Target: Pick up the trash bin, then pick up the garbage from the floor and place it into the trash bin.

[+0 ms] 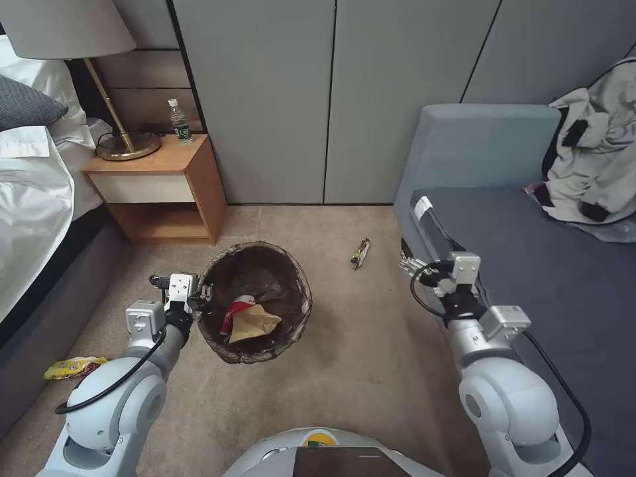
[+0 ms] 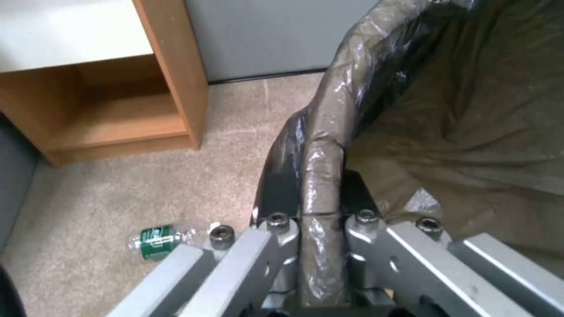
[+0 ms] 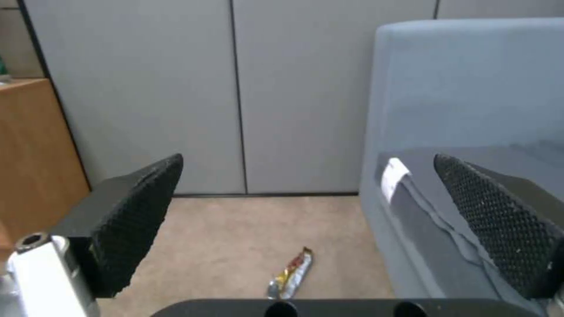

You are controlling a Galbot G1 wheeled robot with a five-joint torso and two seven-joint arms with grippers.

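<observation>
Trash bin (image 1: 255, 301) held by a thin pinch on its bag-covered rim at 9 o'clock, left gripper (image 2: 320, 220) fingers clamped — could tilt or slip. Right gripper (image 3: 306, 224) fingers spread, empty; snack wrapper (image 1: 360, 254) on floor (image 1: 371, 358) at 2 o'clock of bin — risks skidding.

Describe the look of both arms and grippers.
Both arms are glossy white-grey with rounded joint housings and boxy silver wrist blocks; a black cable loops along each. The left gripper has silver metal links with bolts. The right gripper has black fingers with dimpled, textured pads.
</observation>
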